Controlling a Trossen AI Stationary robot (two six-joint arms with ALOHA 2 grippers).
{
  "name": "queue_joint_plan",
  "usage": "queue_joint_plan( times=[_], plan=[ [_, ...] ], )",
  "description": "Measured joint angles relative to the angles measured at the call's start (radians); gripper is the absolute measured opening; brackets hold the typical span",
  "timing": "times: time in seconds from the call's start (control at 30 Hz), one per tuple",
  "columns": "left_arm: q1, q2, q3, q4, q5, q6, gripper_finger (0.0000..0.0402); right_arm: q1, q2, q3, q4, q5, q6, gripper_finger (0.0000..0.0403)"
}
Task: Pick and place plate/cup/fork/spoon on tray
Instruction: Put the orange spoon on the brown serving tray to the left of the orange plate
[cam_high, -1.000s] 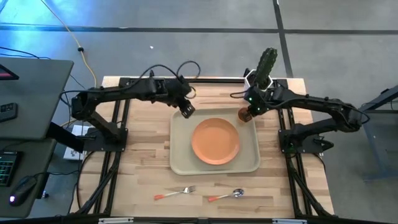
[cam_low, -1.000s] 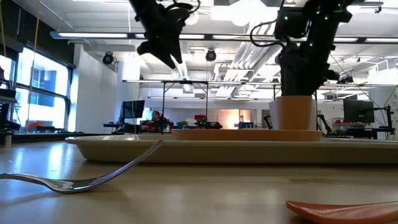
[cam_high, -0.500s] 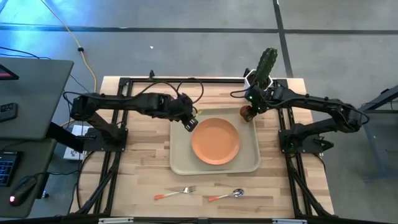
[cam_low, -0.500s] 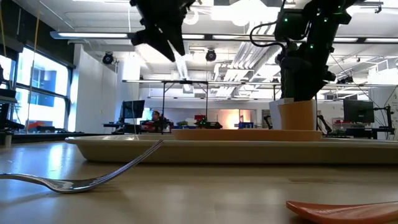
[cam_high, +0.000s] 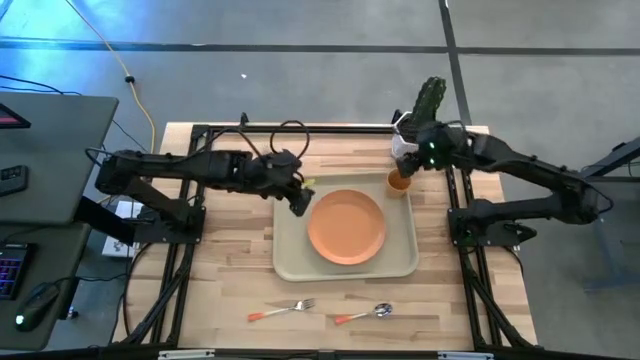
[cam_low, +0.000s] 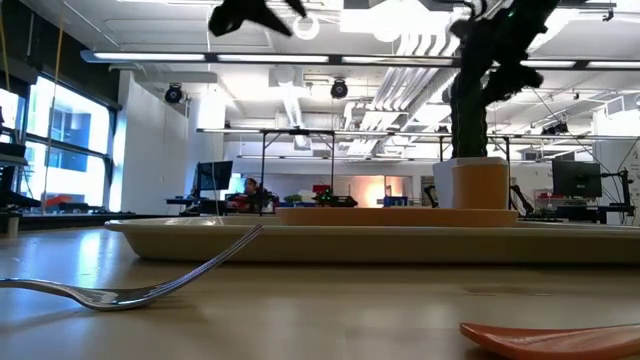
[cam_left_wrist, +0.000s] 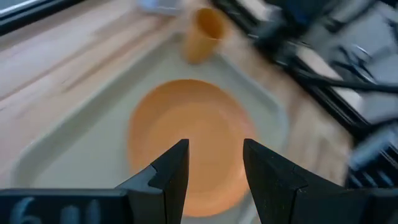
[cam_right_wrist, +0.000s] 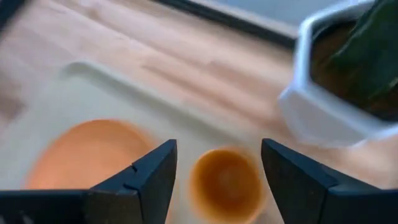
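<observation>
The beige tray (cam_high: 290, 262) lies mid-table with the orange plate (cam_high: 346, 226) flat on it. The orange cup (cam_high: 398, 183) stands upright on its base in the tray's far right corner; I also see the cup (cam_right_wrist: 226, 182) from above in the right wrist view. My right gripper (cam_right_wrist: 217, 162) hangs open above the cup, clear of it. My left gripper (cam_left_wrist: 216, 155) is open and hovers over the tray's far left part, beside the plate (cam_left_wrist: 193, 134). The fork (cam_high: 283, 309) and spoon (cam_high: 365, 314) lie on the wood near the front edge.
A white hexagonal pot with a cactus (cam_high: 425, 110) stands at the far edge, just behind my right gripper; the same pot (cam_right_wrist: 339, 93) shows in the right wrist view. Bare wood lies left and right of the tray.
My right gripper has let go of the cup and risen, drawing back toward the far edge; the cup stays upright on the tray. My left gripper has moved up and a little toward the near edge, beside the plate.
</observation>
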Motion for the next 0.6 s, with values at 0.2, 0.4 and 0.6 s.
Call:
queue_joint_plan(
  times=[0.2, 0.4, 0.6],
  plan=[
    [-0.002, -0.002, 0.0, 0.006, 0.061, 0.148, 0.014, 0.321, -0.124, -0.144, 0.103, 0.061, 0.366, 0.0222],
    [0.018, -0.055, -0.001, -0.14, 0.271, 0.315, 0.014, 0.617, -0.048, -0.188, 0.147, 0.153, 0.62, 0.021],
    [-0.003, -0.107, 0.0, -0.185, 0.339, 0.413, 0.014, 0.879, 0.132, -0.188, 0.217, 0.081, 0.893, 0.0193]
  ],
)
